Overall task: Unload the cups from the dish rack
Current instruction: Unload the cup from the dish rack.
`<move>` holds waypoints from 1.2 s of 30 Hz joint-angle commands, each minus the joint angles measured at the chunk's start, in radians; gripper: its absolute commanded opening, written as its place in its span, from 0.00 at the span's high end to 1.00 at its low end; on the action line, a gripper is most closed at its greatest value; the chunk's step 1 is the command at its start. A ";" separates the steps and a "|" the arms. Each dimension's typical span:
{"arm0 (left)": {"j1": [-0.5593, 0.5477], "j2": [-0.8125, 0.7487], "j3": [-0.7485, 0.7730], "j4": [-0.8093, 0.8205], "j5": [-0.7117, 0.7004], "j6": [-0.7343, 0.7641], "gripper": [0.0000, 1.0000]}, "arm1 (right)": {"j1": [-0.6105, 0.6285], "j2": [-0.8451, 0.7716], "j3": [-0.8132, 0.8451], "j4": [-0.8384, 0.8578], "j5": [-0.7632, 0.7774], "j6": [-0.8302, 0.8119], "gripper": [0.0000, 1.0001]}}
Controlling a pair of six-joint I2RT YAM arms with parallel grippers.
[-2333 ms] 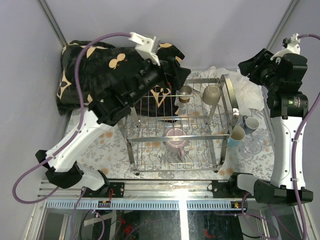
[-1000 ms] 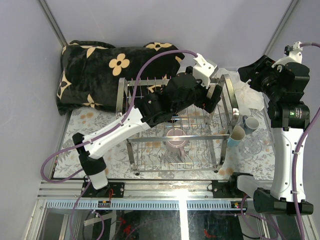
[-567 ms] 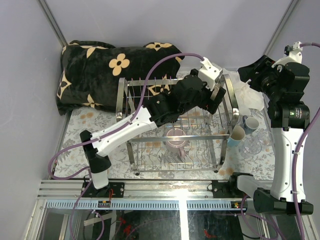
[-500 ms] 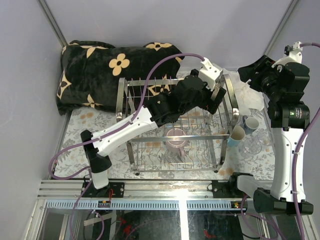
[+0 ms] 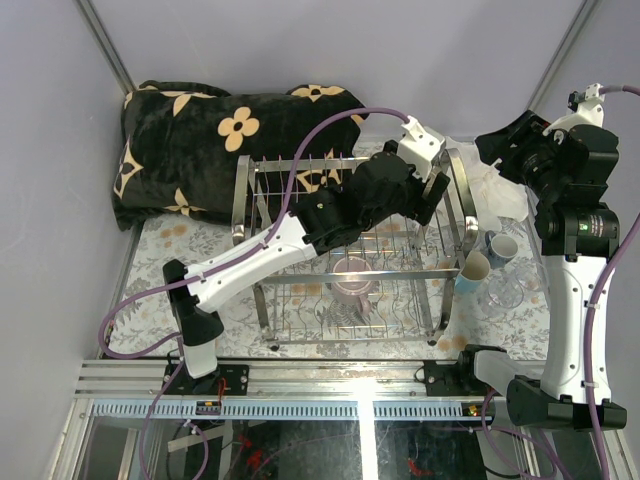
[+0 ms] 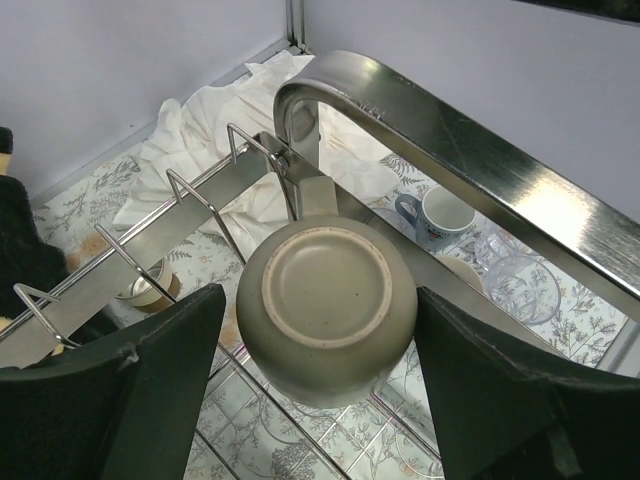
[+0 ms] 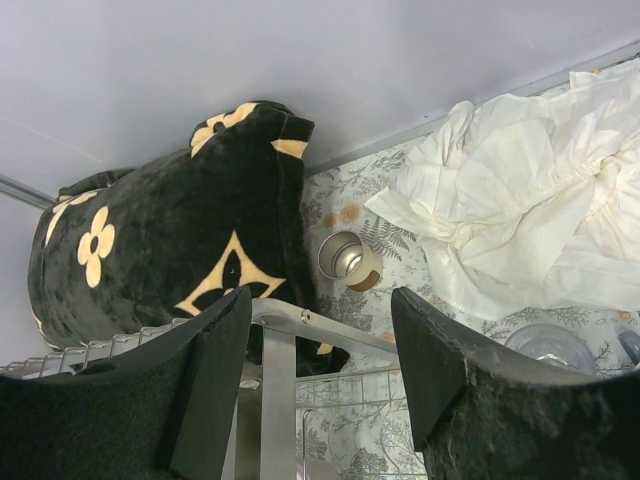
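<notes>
Beige cup (image 6: 327,305), upturned, seemingly matte-glazed — left claw (image 6: 320,300) spread wide either side, gripping nothing.

Overhead camera stares down on the whole counter (image 5: 170,290); left wrist hugs the dish rack (image 6: 470,170) close, right wrist eyes it from higher.
</notes>
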 commanded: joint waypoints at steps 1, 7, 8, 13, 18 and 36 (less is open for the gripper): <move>-0.002 0.011 -0.013 0.068 -0.027 0.027 0.28 | 0.005 -0.016 0.004 0.036 -0.030 0.008 0.35; -0.003 0.013 -0.020 0.067 -0.028 0.026 0.23 | 0.005 -0.016 0.003 0.036 -0.030 0.009 0.35; -0.003 0.012 -0.022 0.067 -0.027 0.027 0.23 | 0.005 -0.017 0.002 0.036 -0.030 0.010 0.35; -0.004 0.012 -0.025 0.067 -0.031 0.030 0.23 | 0.005 -0.017 0.004 0.037 -0.032 0.012 0.35; -0.003 0.015 -0.026 0.067 -0.030 0.035 0.39 | 0.005 -0.015 0.005 0.037 -0.033 0.013 0.35; -0.003 -0.046 -0.055 0.082 -0.017 0.002 1.00 | 0.006 -0.020 -0.008 0.043 -0.027 0.013 0.35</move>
